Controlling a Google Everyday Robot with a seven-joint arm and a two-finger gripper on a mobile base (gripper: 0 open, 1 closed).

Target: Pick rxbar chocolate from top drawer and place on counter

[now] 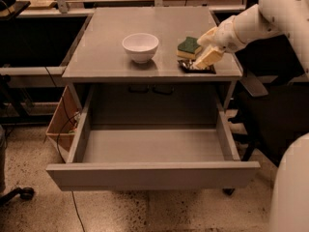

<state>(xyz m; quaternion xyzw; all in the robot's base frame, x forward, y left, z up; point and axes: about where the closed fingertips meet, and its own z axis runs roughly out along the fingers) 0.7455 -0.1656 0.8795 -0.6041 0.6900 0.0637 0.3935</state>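
Observation:
The rxbar chocolate [197, 69], a dark flat bar, lies on the counter [106, 52] near its front right corner, next to a green-and-yellow sponge [189, 47]. My gripper [206, 58] sits right over the bar, its pale fingers touching or just above it and hiding part of it. The top drawer [149, 174] is pulled fully out below the counter, and no object shows inside it.
A white bowl [140, 47] stands near the middle of the counter. A cardboard box [63, 121] and cables sit on the floor left of the drawer. My white arm [270, 13] reaches in from the upper right. Dark furniture stands to the right.

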